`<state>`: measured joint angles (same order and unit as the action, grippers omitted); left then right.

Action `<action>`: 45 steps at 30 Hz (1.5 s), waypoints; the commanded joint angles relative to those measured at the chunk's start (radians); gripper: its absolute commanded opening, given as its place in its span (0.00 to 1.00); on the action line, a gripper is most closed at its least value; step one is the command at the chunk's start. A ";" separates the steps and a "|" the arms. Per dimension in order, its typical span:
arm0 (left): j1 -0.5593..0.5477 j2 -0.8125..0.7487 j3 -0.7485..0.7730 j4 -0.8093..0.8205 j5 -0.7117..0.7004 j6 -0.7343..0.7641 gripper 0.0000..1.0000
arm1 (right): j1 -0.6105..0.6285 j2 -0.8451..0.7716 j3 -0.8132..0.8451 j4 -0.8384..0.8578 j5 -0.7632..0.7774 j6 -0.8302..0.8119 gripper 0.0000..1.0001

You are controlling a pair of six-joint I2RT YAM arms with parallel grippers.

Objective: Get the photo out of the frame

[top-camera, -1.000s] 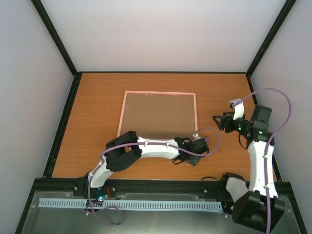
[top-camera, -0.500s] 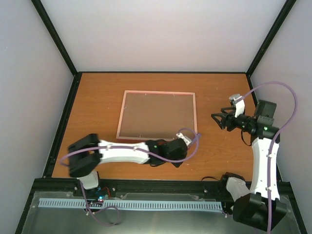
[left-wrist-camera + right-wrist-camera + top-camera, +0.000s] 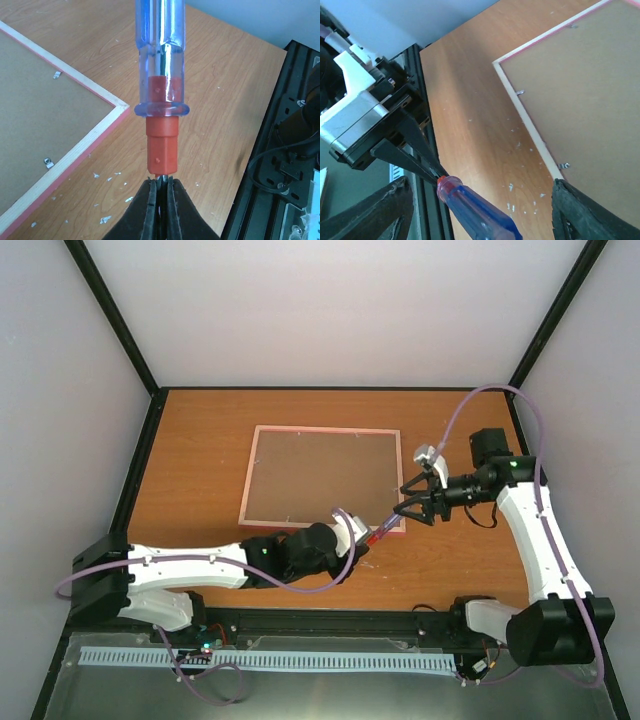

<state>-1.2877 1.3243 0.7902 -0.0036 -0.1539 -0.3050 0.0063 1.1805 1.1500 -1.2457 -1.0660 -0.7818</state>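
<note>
fig. handover of a tool above the table (image 3: 200,460), seen from the near edge. the left gripper (image 3: 160,184) is pinched fully closed on the thin metal shaft of a screwdriver (image 3: 160,75), just below its red collar. the clear blue handle points away toward the right gripper (image 3: 405,503). that pincer stands wide open with one finger on either side of the handle, gripping nothing as far as can be seen.

the frame (image 3: 325,429) lies flat and face down in the middle of the table, its pink border round a brown backing board (image 3: 590,85). the photo cannot be seen and is presumably under that board.

risks: the handle is smooth, round plastic. if the left pincer lets go before the right one has closed, the tool would likely drop and roll, perhaps onto the frame's near corner. an off-centre closing could lever the shaft out of its narrow hold.

surroundings: small metal tabs (image 3: 520,92) along the board's edge appear to hold it in, and they must be turned before anything lifts out. white flecks (image 3: 107,218) litter the wood, and a black rail (image 3: 280,150) runs along the table's edge.
</note>
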 commanded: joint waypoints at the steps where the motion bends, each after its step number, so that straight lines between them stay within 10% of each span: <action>1: -0.002 -0.061 -0.014 0.077 0.013 0.042 0.01 | 0.070 0.019 -0.005 0.001 0.002 0.027 0.74; 25: -0.001 -0.080 -0.023 0.051 -0.031 0.032 0.01 | 0.150 0.114 -0.012 -0.114 -0.093 -0.104 0.33; 28: 0.000 -0.072 -0.019 0.045 -0.053 0.015 0.01 | 0.150 0.124 -0.007 -0.133 -0.100 -0.129 0.12; 35: 0.130 -0.050 0.026 -0.244 -0.247 -0.326 0.70 | 0.119 0.130 0.000 0.013 -0.103 0.005 0.03; 45: 0.748 -0.182 -0.126 -0.339 0.009 -0.461 0.80 | 0.014 -0.062 -0.233 0.693 0.054 0.484 0.03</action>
<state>-0.6968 1.1736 0.7033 -0.2958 -0.2478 -0.7223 0.0250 1.1831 0.9848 -0.8421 -1.0748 -0.4953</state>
